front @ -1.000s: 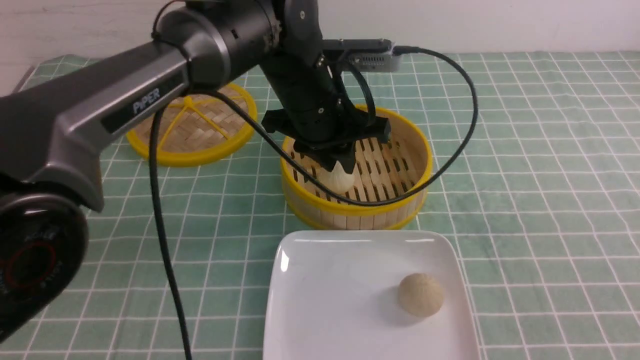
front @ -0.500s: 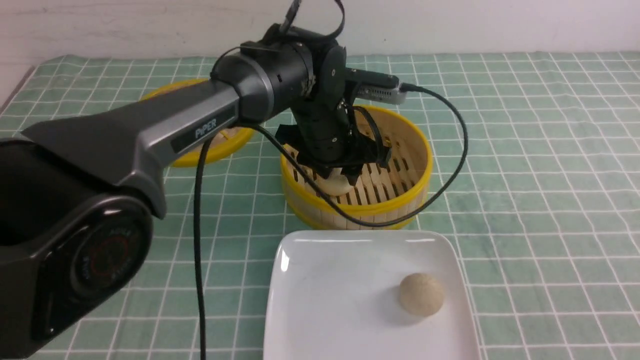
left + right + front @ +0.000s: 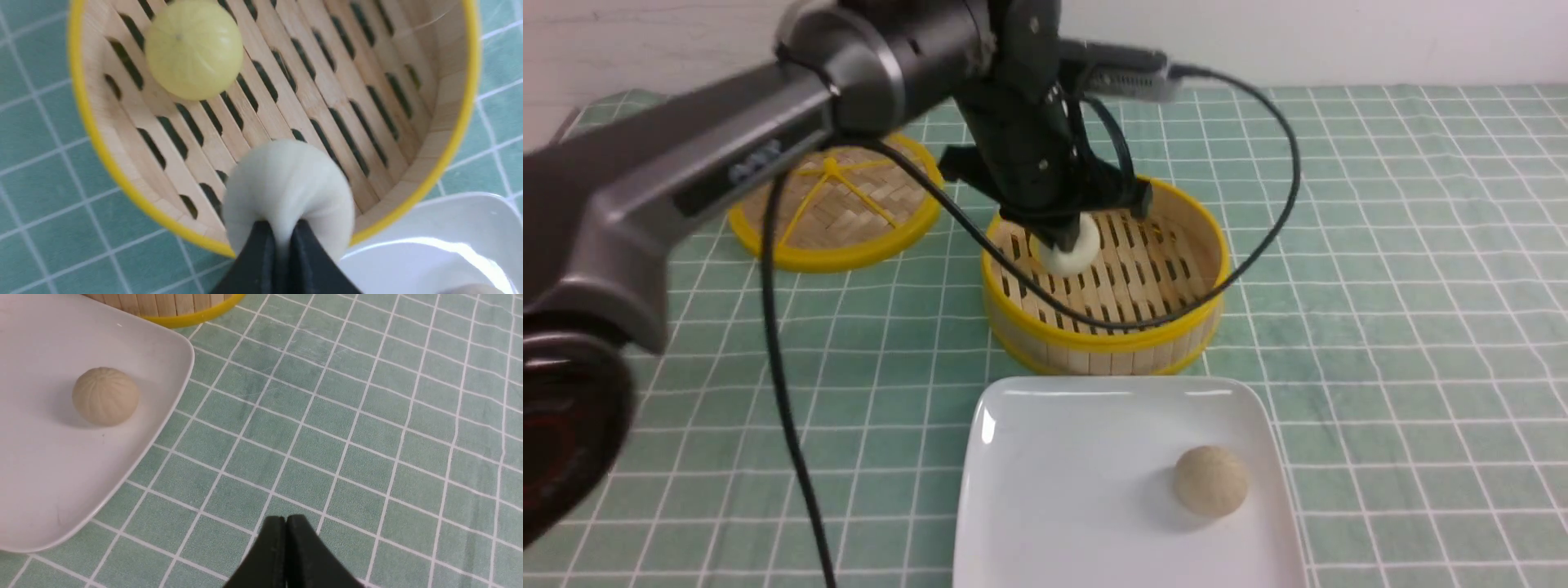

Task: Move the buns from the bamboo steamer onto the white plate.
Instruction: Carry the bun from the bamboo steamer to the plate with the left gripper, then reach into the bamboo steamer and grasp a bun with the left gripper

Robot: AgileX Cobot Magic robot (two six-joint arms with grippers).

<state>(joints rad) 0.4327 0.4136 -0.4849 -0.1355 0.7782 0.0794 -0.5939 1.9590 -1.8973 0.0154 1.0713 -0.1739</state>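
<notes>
My left gripper [image 3: 1063,238] is shut on a matte white bun [image 3: 1072,253], pinching its top and holding it just above the slatted floor of the bamboo steamer [image 3: 1111,347]. In the left wrist view the pinched bun [image 3: 286,183] bulges round the gripper [image 3: 282,228]. A smooth pale yellow bun [image 3: 194,49] lies on the steamer's floor by the steamer's wall [image 3: 83,106]; the arm hides it in the front view. A beige bun [image 3: 1210,480] rests on the white plate [image 3: 1062,498]. My right gripper [image 3: 285,519] is shut on nothing, over the cloth beside the plate [image 3: 36,486].
The flat woven lid [image 3: 837,208] with yellow spokes lies left of the steamer on the green checked cloth. A black cable [image 3: 784,392] hangs from the left arm across the steamer's front and down toward the near edge.
My left gripper has shut on the white bun and raised it off the steamer floor. The left arm has swung up. The beige bun on the plate has not moved.
</notes>
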